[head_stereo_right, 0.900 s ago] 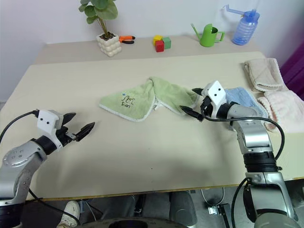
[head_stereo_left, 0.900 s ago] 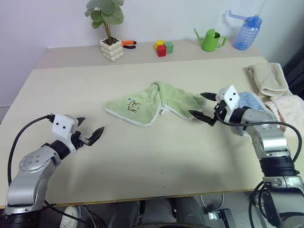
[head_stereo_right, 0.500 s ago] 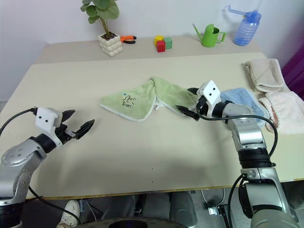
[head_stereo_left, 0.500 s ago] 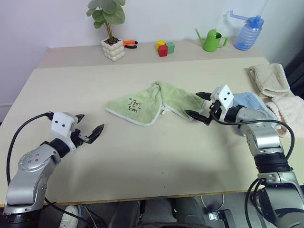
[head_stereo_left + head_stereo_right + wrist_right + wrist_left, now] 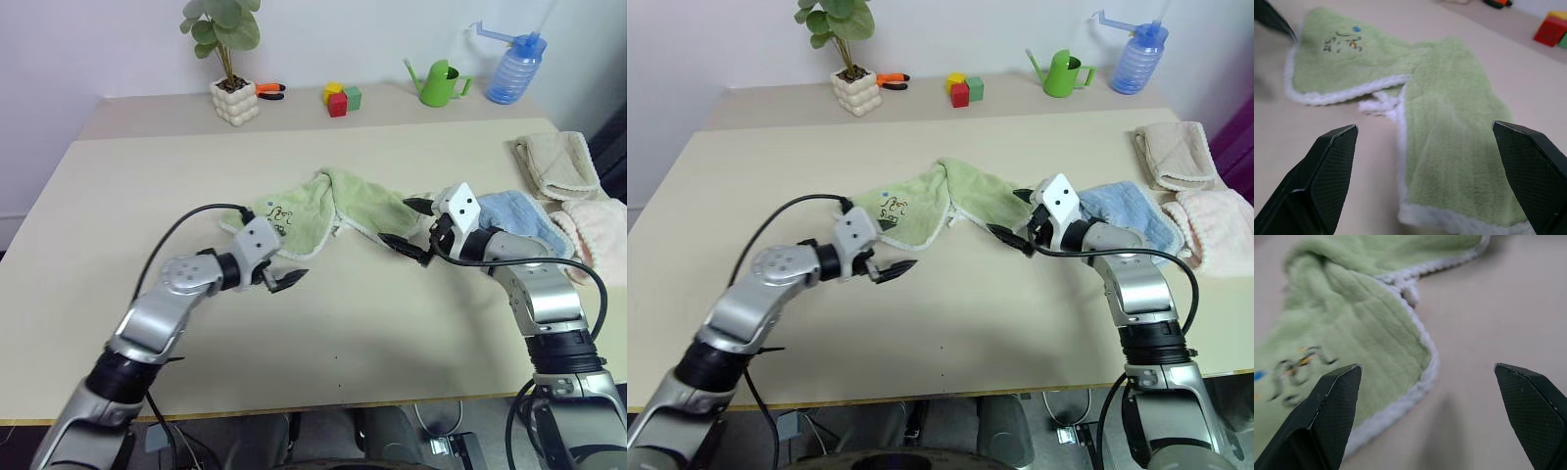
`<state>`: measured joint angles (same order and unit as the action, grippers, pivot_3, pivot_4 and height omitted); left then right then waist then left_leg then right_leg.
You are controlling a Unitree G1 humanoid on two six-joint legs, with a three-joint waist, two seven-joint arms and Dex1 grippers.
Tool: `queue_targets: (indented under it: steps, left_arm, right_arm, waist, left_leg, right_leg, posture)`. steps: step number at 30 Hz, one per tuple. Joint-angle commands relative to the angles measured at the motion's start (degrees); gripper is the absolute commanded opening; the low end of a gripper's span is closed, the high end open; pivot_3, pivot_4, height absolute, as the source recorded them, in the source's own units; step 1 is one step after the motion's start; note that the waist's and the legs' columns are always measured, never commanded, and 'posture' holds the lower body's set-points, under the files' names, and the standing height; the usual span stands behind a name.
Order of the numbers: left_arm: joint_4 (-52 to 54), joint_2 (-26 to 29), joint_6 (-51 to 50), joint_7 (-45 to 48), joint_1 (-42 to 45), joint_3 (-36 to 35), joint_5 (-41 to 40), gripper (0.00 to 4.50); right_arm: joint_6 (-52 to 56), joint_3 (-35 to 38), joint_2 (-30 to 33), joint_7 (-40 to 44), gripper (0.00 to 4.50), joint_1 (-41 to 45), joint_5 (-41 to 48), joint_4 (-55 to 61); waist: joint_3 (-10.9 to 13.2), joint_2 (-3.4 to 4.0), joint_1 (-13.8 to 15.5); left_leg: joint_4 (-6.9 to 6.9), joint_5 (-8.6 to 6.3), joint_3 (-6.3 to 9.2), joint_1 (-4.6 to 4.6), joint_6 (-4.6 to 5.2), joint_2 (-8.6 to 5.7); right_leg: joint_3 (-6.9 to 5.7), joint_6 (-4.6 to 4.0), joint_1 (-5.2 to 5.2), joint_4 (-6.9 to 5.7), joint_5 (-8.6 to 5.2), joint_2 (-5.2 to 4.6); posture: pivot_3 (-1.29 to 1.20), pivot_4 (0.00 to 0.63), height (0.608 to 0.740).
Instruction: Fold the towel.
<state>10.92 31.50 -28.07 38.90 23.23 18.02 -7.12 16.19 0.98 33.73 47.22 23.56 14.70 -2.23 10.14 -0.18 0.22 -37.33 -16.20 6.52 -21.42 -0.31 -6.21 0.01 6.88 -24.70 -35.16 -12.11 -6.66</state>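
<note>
Both claws gape wide, holding nothing: left gripper (image 5: pixel 277 272) and right gripper (image 5: pixel 409 225) flank the towel (image 5: pixel 323 206), its white edging just ahead of each; bare table (image 5: pixel 343 323) lies behind the left one.

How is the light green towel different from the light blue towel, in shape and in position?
The light green terry towel lies crumpled and spread near the table's middle; the light blue towel lies flatter, further right, partly behind the right gripper. The green one shows embroidery and white edging; the blue one looks plain. Both rest on the beige table.

Light green towel (image 5: pixel 323 208) lies rumpled, unfolded mid-table.
</note>
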Motion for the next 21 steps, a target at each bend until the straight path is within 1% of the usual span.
queue_targets:
  steps: [1,6,10,12,14,15,16,18,20,21]
  left_arm:
    - [-2.33,-1.25,0.72,-1.39,1.75,2.74,4.84,4.43]
    - [-5.12,-5.13,-1.38,-3.17,2.32,2.42,5.69,4.43]
    - [-8.76,-7.73,-0.26,-5.86,2.23,1.62,7.14,4.43]
    - [-10.39,-8.03,0.79,-6.67,2.14,1.00,7.79,3.93]
    - [-11.64,-8.17,1.82,-7.54,2.18,0.35,8.26,3.15]
    - [-12.12,-8.28,2.17,-7.85,2.25,-0.17,8.14,2.70]
    - [-12.46,-8.37,2.48,-8.08,2.32,-0.65,7.99,2.11]
    - [-12.76,-8.18,3.05,-8.21,2.26,-1.26,7.83,1.14]
    - [-12.88,-7.71,3.76,-8.30,2.06,-1.88,7.88,0.06]
    - [-12.94,-7.48,4.06,-8.38,1.96,-2.39,7.83,0.02]
  right_arm:
    - [-0.44,1.06,-0.54,-1.79,4.50,-0.39,0.08,3.40]
    - [-0.80,1.06,-1.04,-3.30,4.50,-0.55,0.14,3.82]
    - [0.39,0.98,-1.66,-4.77,4.50,-0.97,0.54,6.35]
    - [0.81,1.04,-1.77,-5.44,4.50,-1.58,0.47,7.20]
    - [1.24,1.12,-1.56,-5.62,4.50,-2.23,0.63,8.07]
    - [1.26,1.14,-1.39,-5.50,4.50,-2.39,0.73,8.17]
    - [1.18,1.19,-1.20,-5.30,4.50,-2.48,0.80,8.08]
    - [0.99,1.36,-0.92,-4.93,4.50,-2.63,0.90,7.87]
    - [1.29,1.39,-0.70,-4.70,4.50,-2.90,1.07,8.32]
    - [1.67,1.27,-0.47,-4.42,4.50,-3.23,1.20,8.82]
  waist:
    - [0.00,0.00,0.02]
    - [0.00,0.00,0.44]
    - [-0.01,-0.01,0.66]
    - [-0.03,-0.02,0.58]
    - [-0.03,-0.03,0.51]
    - [-0.03,-0.03,0.50]
    - [-0.03,-0.03,0.45]
    - [-0.03,-0.03,0.19]
    - [-0.03,-0.03,0.12]
    - [-0.03,-0.03,0.12]
  left_leg:
    - [0.00,0.00,0.00,0.00,0.00,0.00]
    - [-0.05,0.00,0.01,-0.01,0.01,-0.02]
    - [-0.13,0.00,0.06,-0.01,0.00,-0.04]
    - [-0.14,0.00,0.06,0.01,0.01,-0.05]
    - [-0.13,-0.01,0.06,0.03,0.02,-0.04]
    - [-0.13,-0.01,0.07,0.03,0.02,-0.04]
    - [-0.13,-0.01,0.06,0.04,0.02,-0.03]
    - [-0.13,-0.01,0.06,0.05,0.02,-0.02]
    - [-0.11,-0.01,0.06,0.06,0.02,0.00]
    - [-0.11,0.00,0.06,0.06,0.01,0.01]
  right_leg:
    - [0.00,0.00,0.00,0.00,0.00,0.00]
    - [0.00,0.01,0.01,-0.01,0.00,-0.02]
    - [-0.03,0.02,0.09,-0.01,0.01,-0.04]
    - [-0.03,0.04,0.11,-0.02,0.02,-0.04]
    - [-0.02,0.04,0.11,-0.02,0.02,-0.03]
    - [-0.03,0.04,0.11,-0.03,0.02,-0.02]
    - [-0.03,0.04,0.11,-0.03,0.02,-0.02]
    - [-0.02,0.04,0.10,-0.05,0.02,0.00]
    - [-0.02,0.04,0.09,-0.06,0.02,0.03]
    - [-0.02,0.04,0.09,-0.07,0.02,0.03]
  posture:
    - [0.00,0.150,0.732]
    - [0.00,0.150,0.732]
    - [0.00,0.150,0.732]
    - [0.00,0.150,0.732]
    - [0.00,0.150,0.732]
    - [0.00,0.150,0.732]
    - [0.00,0.150,0.732]
    - [0.00,0.150,0.732]
    - [0.00,0.150,0.732]
    - [0.00,0.150,0.732]
